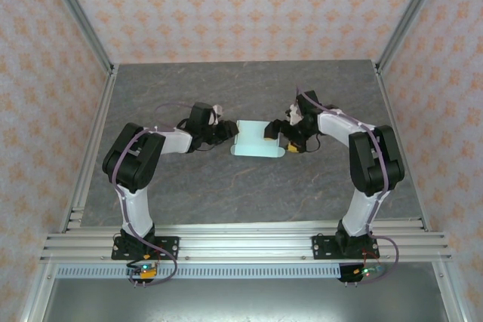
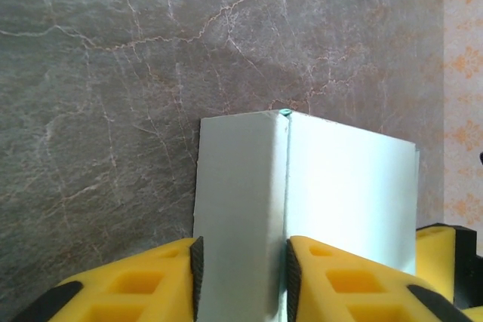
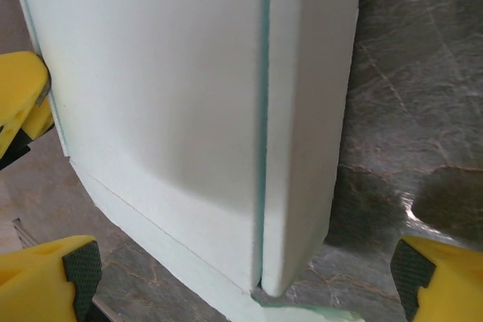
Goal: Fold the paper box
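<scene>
The pale mint-green paper box [image 1: 255, 141] lies at mid-table between the two arms. In the left wrist view a narrow side panel of the box [image 2: 241, 186] stands up between my left gripper's [image 2: 243, 280] pads, which press on its two long edges. The box's wide face [image 2: 351, 186] spreads to the right of that fold. My right gripper [image 3: 243, 277] is open wide at the box's other end. A folded-up panel [image 3: 309, 111] and the broad face [image 3: 158, 88] lie between its fingertips [image 3: 75, 269] without touching them. In the top view the left gripper [image 1: 230, 132] and the right gripper [image 1: 283, 139] flank the box.
The table [image 1: 249, 84] is grey marbled stone, bounded by aluminium posts and patterned walls. A metal rail [image 1: 249, 243] runs along the near edge at the arm bases. A yellow finger of the opposite gripper shows in each wrist view [image 2: 445, 254] [image 3: 23, 103].
</scene>
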